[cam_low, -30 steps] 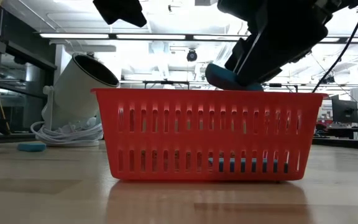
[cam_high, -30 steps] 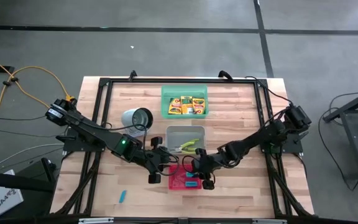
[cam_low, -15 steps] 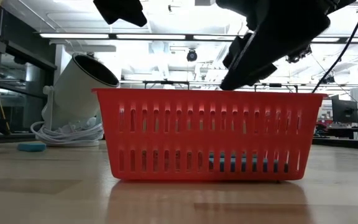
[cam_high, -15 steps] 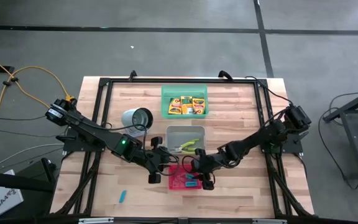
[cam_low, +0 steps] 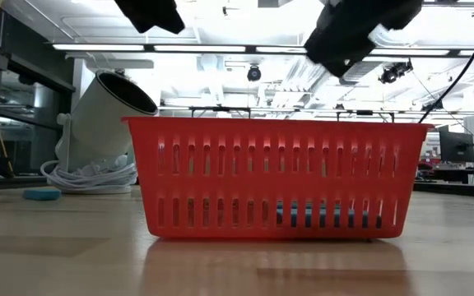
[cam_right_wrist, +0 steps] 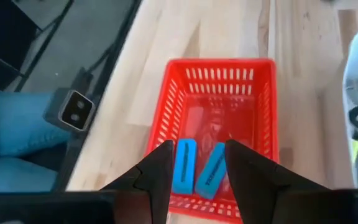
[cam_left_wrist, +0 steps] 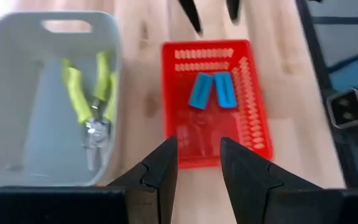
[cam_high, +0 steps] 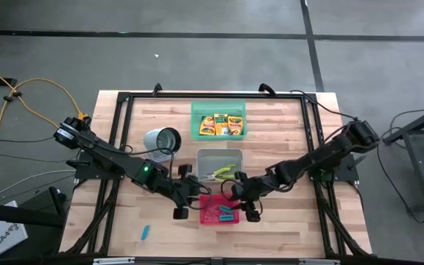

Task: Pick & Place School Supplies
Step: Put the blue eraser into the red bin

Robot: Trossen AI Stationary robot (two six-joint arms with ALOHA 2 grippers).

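Note:
Two light-blue pieces (cam_right_wrist: 184,165) (cam_left_wrist: 224,89) lie side by side on the floor of the red tray (cam_high: 206,210). My right gripper (cam_right_wrist: 197,171) hangs open above the tray's right end with nothing between its fingers. Facing it over the tray's left end, my left gripper (cam_left_wrist: 199,168) is open and holds nothing either. A third light-blue piece (cam_high: 146,232) lies on the table near the front left. Pliers with yellow-green handles (cam_left_wrist: 92,106) lie in the grey tray (cam_high: 230,154). Crayon boxes (cam_high: 221,124) sit in the green tray (cam_high: 197,110).
A white cylinder (cam_high: 160,140) lies tilted on a coil of white cable behind and left of the red tray. The three trays stand in a row from the table's middle front to its far side. A black frame (cam_high: 124,99) runs around the wooden tabletop.
My right gripper held a light-blue piece just above the red tray's rim, opened and let it go. The piece dropped into the tray beside the other one. The gripper has since risen clear of the tray and drawn back a little toward the table's right.

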